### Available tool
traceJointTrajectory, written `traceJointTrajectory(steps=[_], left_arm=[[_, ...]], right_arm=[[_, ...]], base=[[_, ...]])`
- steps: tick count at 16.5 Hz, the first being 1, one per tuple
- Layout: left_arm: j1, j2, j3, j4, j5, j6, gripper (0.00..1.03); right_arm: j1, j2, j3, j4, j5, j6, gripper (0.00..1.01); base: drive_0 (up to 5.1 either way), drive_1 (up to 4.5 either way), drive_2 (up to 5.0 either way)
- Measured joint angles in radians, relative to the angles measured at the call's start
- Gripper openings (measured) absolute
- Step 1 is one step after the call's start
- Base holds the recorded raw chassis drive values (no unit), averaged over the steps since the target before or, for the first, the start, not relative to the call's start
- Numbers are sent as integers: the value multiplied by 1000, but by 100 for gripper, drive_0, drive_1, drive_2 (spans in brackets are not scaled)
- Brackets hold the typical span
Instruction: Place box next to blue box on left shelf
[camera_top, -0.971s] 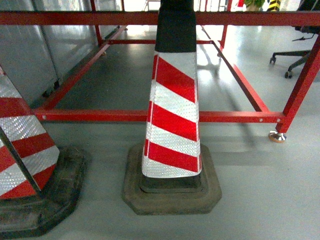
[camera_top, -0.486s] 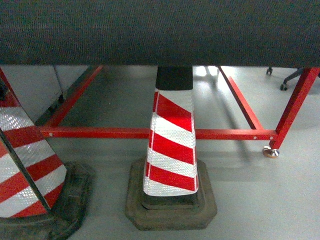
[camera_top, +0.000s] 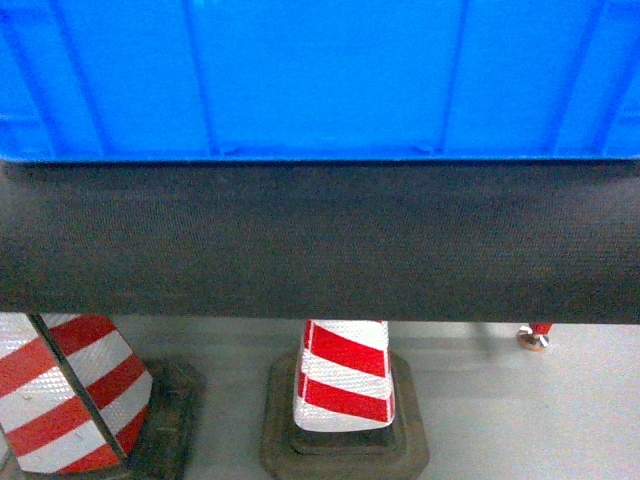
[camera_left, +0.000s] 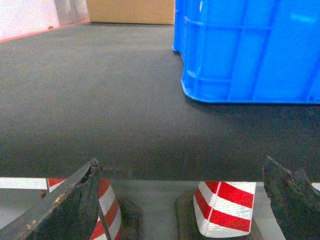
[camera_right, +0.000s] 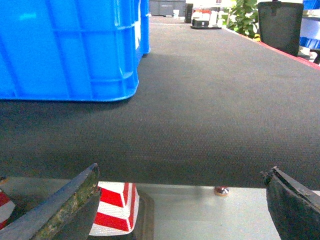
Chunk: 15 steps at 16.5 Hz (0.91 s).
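Observation:
The box (camera_top: 320, 80) is a bright-blue ribbed crate that stands on a dark table top (camera_top: 320, 240) and fills the top of the head view. It lies at the upper right in the left wrist view (camera_left: 250, 50) and at the upper left in the right wrist view (camera_right: 65, 50). My left gripper (camera_left: 180, 162) hangs open just before the table's front edge, left of the crate. On the crate's right, my right gripper (camera_right: 184, 170) is open at the same edge. Both hold nothing. The left shelf and its blue box are out of view.
Two red-and-white striped cones (camera_top: 345, 385) (camera_top: 65, 400) on black bases stand on the grey floor below the table edge. A cardboard box (camera_left: 130, 11) sits at the table's far side. A black bin (camera_right: 280, 25) and plants are at the far right.
The head view has risen from the floor and red frame up past the table edge, so the blue crate now shows. The cones have dropped toward the bottom of the view.

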Motion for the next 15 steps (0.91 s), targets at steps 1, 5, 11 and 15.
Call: traceJointTrajectory(steps=[1,5,11,15], left_arm=[[0,0,0,0,-2,0,98],[0,0,0,0,-1,0,98],[0,0,0,5,-1,0,98],[0,0,0,0,-1,0,98]], right_arm=[[0,0,0,0,-1,0,98],[0,0,0,1,0,0,98],[0,0,0,4,0,0,98],[0,0,0,0,0,0,98]], base=[[0,0,0],[0,0,0],[0,0,0],[0,0,0]])
